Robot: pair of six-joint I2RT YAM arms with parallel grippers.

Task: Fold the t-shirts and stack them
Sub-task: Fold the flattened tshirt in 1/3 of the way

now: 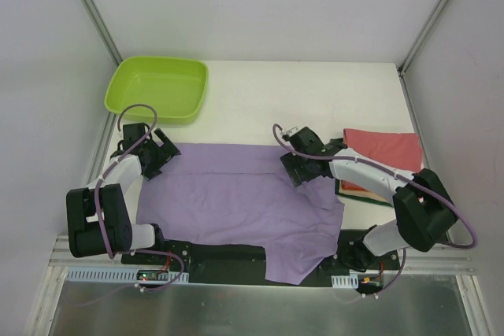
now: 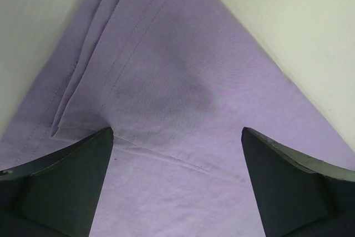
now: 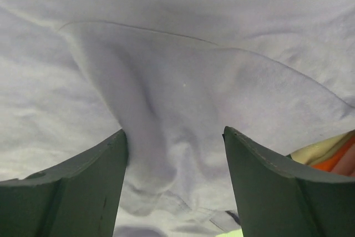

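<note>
The large lilac t-shirt (image 1: pixel 236 194) lies spread across the middle of the table, its lower right part hanging over the near edge. My left gripper (image 1: pixel 157 155) is open at the shirt's far left corner; in the left wrist view its jaws (image 2: pixel 177 154) straddle a stitched seam of the lilac cloth (image 2: pixel 166 70). My right gripper (image 1: pixel 295 167) is open at the shirt's far right edge; in the right wrist view (image 3: pixel 175 154) a raised fold of lilac cloth (image 3: pixel 166 109) lies between the fingers. A folded stack with a red shirt (image 1: pixel 386 147) on top and orange and dark green edges (image 1: pixel 362 192) sits at the right.
A lime-green plastic tub (image 1: pixel 157 88) stands at the far left of the table. Grey enclosure walls close in the sides and back. The edge of the folded stack (image 3: pixel 333 156) shows right beside my right finger.
</note>
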